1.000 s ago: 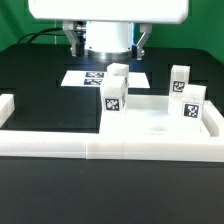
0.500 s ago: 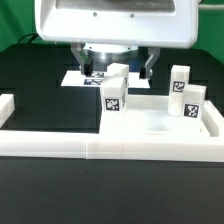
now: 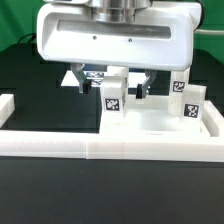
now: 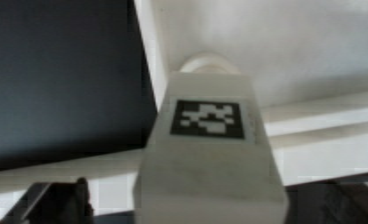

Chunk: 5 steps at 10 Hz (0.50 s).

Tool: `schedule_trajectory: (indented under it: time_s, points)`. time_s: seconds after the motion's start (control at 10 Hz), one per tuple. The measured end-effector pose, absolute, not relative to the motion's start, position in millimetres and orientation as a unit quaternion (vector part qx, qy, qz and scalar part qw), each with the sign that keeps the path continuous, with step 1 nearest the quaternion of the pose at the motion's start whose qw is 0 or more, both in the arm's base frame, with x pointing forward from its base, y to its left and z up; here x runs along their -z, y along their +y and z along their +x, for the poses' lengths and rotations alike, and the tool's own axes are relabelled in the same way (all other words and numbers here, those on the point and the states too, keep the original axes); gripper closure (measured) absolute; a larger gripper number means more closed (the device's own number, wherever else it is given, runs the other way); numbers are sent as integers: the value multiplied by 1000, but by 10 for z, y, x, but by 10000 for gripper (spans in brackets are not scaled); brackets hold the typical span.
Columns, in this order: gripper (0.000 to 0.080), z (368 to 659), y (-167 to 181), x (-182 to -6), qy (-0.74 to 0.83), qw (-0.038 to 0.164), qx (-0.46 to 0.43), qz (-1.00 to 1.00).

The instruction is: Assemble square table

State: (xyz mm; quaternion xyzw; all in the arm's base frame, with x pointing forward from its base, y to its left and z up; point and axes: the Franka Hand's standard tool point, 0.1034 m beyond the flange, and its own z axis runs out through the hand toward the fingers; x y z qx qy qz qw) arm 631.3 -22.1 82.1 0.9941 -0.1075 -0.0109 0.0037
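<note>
Four tagged legs stand upright on the square table [image 3: 160,125], the thick white slab lying just behind the long low border wall [image 3: 100,147] that runs across the front. Nearest of them is the leg [image 3: 115,92] at the slab's corner toward the exterior view's left; another leg stands right behind it, and the other two legs [image 3: 186,97] stand together toward the exterior view's right, well apart from it.

Over that near leg hangs the gripper [image 3: 113,83], jaws spread wide and holding nothing, one finger on either side of the leg. The wrist view shows the leg [image 4: 207,140] rising straight between the dark fingertips [image 4: 56,200], not yet touched.

My worry is the leg toppling: it is tall on a small foot, so an off-centre closing could push it over before the other finger arrives. A pinch high up might let it swing once lifted.

Behind the arm, the marker board [image 3: 75,76] lies flat on the black table [image 3: 40,85], out of the way. The big white arm housing hides much.
</note>
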Motion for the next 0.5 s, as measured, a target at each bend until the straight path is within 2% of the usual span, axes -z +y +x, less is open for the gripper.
schedule_trajectory:
  time_s: [0.1, 0.3, 0.4, 0.5]
  points:
    - [150, 6312, -223, -820, -114, 4, 11, 993]
    - [412, 6311, -228, -819, -122, 4, 11, 993]
    - [508, 6311, -226, -819, -139, 4, 11, 990]
    - [508, 6311, -225, -817, -183, 4, 11, 983]
